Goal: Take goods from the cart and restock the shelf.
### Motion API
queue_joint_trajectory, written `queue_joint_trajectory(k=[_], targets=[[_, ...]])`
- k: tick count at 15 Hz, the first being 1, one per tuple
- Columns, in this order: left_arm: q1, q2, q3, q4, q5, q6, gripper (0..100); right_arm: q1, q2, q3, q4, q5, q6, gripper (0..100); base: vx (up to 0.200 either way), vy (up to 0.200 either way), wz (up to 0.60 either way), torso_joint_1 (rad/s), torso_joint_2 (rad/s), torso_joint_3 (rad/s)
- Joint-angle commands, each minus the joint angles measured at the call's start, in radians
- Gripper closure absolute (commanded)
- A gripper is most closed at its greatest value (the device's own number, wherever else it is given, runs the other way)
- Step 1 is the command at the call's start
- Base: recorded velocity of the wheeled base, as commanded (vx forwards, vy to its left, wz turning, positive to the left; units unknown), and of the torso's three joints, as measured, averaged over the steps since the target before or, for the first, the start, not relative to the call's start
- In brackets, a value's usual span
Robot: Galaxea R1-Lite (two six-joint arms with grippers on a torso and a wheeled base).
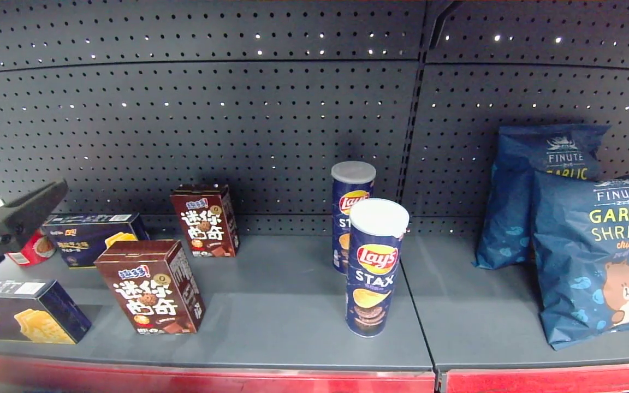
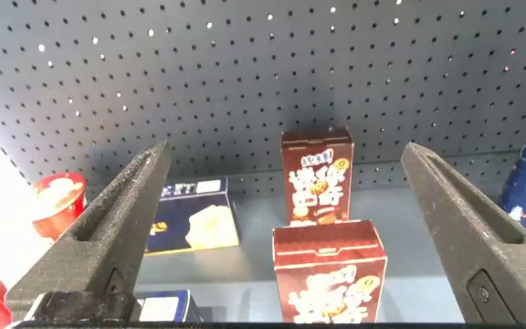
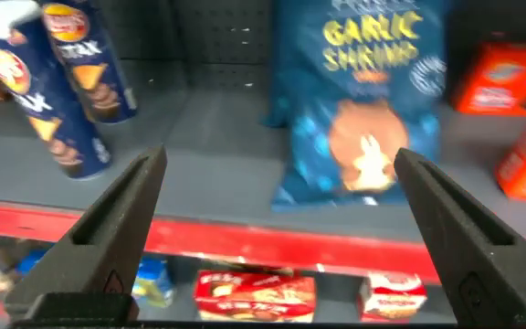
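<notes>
Our left tool [image 2: 286, 153] hangs released before a brown box [image 2: 329, 270] on the shelf [image 2: 252, 254]. Our right tool [image 3: 279, 157], also released, faces the blue bag [image 3: 359, 100].

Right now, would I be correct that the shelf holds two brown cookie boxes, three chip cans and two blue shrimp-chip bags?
Not quite: the head view shows two chip cans, not three, the front can and the rear can. The near brown box, far brown box, near blue bag and far blue bag are as you say.
</notes>
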Motion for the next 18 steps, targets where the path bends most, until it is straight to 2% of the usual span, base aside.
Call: queue_joint_trajectory(k=[1,2,4,5,7,9,12,14,18], targets=[[-0.002,0.006,0.030,-0.001,0.001,-0.007,0,0.109,0.326,-0.124,-0.040,0.012,-0.004,0,0.000,0.000,0.00,0.000,0.00,0.000],[0.000,0.006,0.048,0.001,0.007,-0.016,0,0.145,0.400,-0.112,-0.117,0.003,-0.004,0,0.000,0.000,0.00,0.000,0.00,0.000],[-0.005,0.002,0.058,0.056,0.029,-0.055,0,0.198,0.526,-0.088,-0.258,-0.054,-0.002,0,0.000,0.000,0.00,0.000,0.00,0.000],[-0.013,0.000,0.056,0.065,0.029,-0.061,0,0.223,0.552,-0.085,-0.285,-0.066,0.001,0,0.000,0.000,0.00,0.000,0.00,0.000],[-0.025,0.019,0.045,0.070,0.007,-0.059,0,0.335,0.662,-0.086,-0.341,-0.135,0.007,0,0.000,0.000,0.00,0.000,0.00,0.000],[-0.033,0.042,0.048,0.062,-0.012,-0.061,0,0.386,0.739,-0.077,-0.361,-0.149,0.033,0,0.000,0.000,0.00,0.000,0.00,0.000],[-0.034,0.036,0.056,0.062,-0.014,-0.064,0,0.401,0.871,-0.029,-0.474,-0.138,0.050,0,0.000,0.000,0.00,0.000,0.00,0.000],[-0.031,0.031,0.068,0.062,-0.014,-0.067,0,0.402,0.946,-0.045,-0.535,-0.131,0.047,0,0.000,0.000,0.00,0.000,0.00,0.000],[-0.050,0.051,0.059,0.059,-0.022,-0.062,0,0.433,1.015,-0.095,-0.543,-0.106,0.042,0,0.000,0.000,0.00,0.000,0.00,0.000]])
